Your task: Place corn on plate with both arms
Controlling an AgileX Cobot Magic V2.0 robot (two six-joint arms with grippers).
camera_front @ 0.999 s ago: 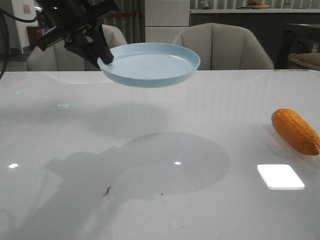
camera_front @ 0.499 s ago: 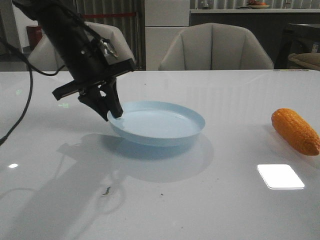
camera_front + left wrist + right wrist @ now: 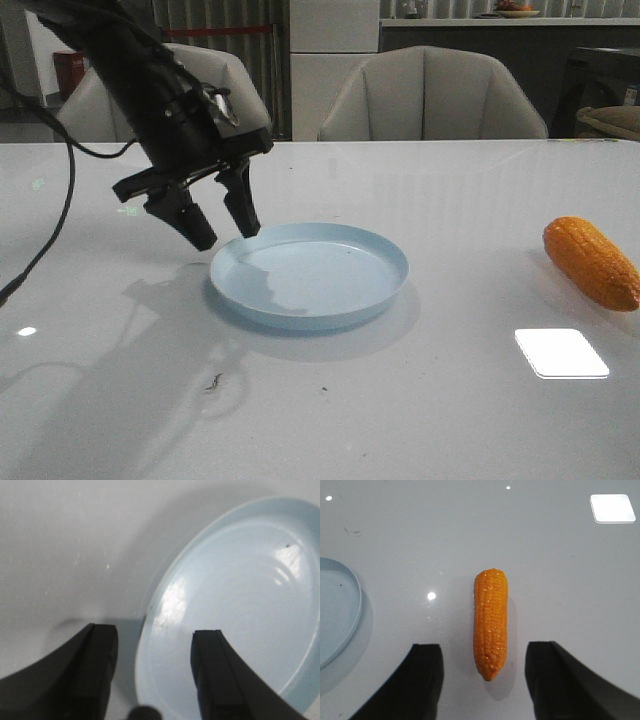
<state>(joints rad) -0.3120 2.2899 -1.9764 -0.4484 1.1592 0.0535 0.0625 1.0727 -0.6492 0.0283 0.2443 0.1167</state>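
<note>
On the white table (image 3: 450, 420), the plate (image 3: 310, 275) holds nothing.

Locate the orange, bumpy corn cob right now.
In the front view the orange corn cob lies on the white table at the far right, apart from the pale blue plate.

Black left arm (image 3: 150, 90) trailing a dark cable (image 3: 55, 200), its tool (image 3: 220, 222) bearing two blunt black fingers.
</note>
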